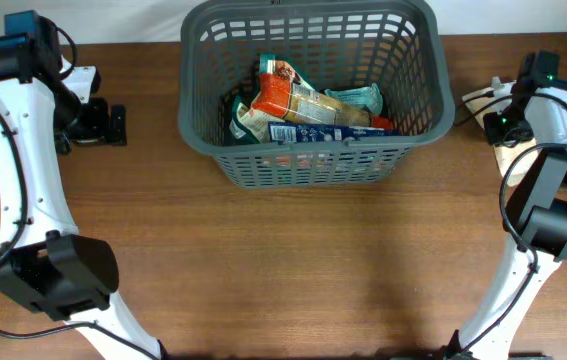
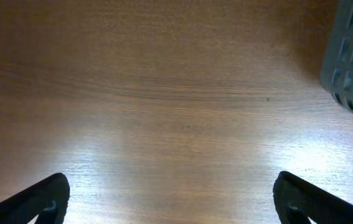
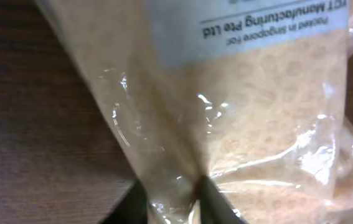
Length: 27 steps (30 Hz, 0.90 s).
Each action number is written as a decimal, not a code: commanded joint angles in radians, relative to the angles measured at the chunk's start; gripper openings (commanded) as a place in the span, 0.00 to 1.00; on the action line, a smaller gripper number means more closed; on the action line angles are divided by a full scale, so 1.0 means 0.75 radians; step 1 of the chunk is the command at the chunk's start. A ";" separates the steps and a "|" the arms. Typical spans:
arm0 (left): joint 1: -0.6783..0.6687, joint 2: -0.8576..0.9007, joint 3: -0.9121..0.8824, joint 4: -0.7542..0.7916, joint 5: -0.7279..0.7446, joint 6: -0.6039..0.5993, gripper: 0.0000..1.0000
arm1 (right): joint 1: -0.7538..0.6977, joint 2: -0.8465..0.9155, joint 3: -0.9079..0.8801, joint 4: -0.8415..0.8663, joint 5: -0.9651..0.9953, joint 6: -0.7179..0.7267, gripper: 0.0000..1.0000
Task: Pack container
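Right gripper [image 3: 175, 202] pinches a clear, beige-filled packet [image 3: 244, 124] by a gathered fold, apparently for transfer to the container [image 1: 313, 165], part-filled at the table's [image 2: 164, 93] far edge; left gripper [image 2: 173, 202] spread wide, holding nothing

A brown wooden table [image 1: 293, 260] takes up most of the overhead view, its grain running side to side (the left wrist view shows pale glare on it). Beyond its far edge lies a plain white strip [image 1: 113, 18].
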<state>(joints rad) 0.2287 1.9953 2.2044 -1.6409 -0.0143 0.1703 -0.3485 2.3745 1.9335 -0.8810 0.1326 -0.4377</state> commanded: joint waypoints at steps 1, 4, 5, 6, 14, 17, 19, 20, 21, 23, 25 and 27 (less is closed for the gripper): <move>0.007 -0.027 -0.005 -0.002 0.014 -0.017 0.99 | 0.001 0.084 -0.006 -0.006 0.014 0.070 0.09; 0.007 -0.027 -0.005 -0.002 0.014 -0.017 0.99 | 0.002 0.084 -0.006 -0.005 0.014 0.110 0.04; 0.007 -0.027 -0.005 -0.002 0.014 -0.017 0.99 | 0.002 0.084 -0.006 -0.007 0.014 0.126 0.04; 0.007 -0.027 -0.005 -0.002 0.014 -0.017 0.99 | 0.002 0.084 -0.005 -0.012 0.013 0.149 0.04; 0.007 -0.027 -0.005 -0.002 0.014 -0.017 0.99 | 0.000 0.068 0.067 -0.078 -0.047 0.264 0.04; 0.007 -0.027 -0.005 -0.002 0.014 -0.017 0.99 | -0.001 0.042 0.139 -0.106 -0.063 0.323 0.04; 0.007 -0.027 -0.005 -0.002 0.014 -0.017 0.99 | -0.001 0.018 0.196 -0.129 -0.071 0.354 0.04; 0.007 -0.028 -0.005 -0.002 0.014 -0.017 0.99 | -0.001 0.008 0.232 -0.147 -0.072 0.378 0.04; 0.007 -0.027 -0.005 -0.002 0.014 -0.017 0.99 | -0.001 0.001 0.264 -0.162 -0.072 0.398 0.04; 0.007 -0.027 -0.005 -0.002 0.014 -0.017 0.99 | -0.001 -0.010 0.342 -0.208 -0.073 0.442 0.04; 0.007 -0.027 -0.005 -0.002 0.014 -0.017 0.99 | -0.001 -0.014 0.454 -0.278 -0.100 0.462 0.04; 0.007 -0.027 -0.005 -0.002 0.014 -0.017 0.99 | -0.001 -0.014 0.554 -0.333 -0.138 0.470 0.04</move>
<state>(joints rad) 0.2287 1.9953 2.2044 -1.6409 -0.0143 0.1703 -0.3489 2.3959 2.2196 -1.0943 0.0788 -0.1390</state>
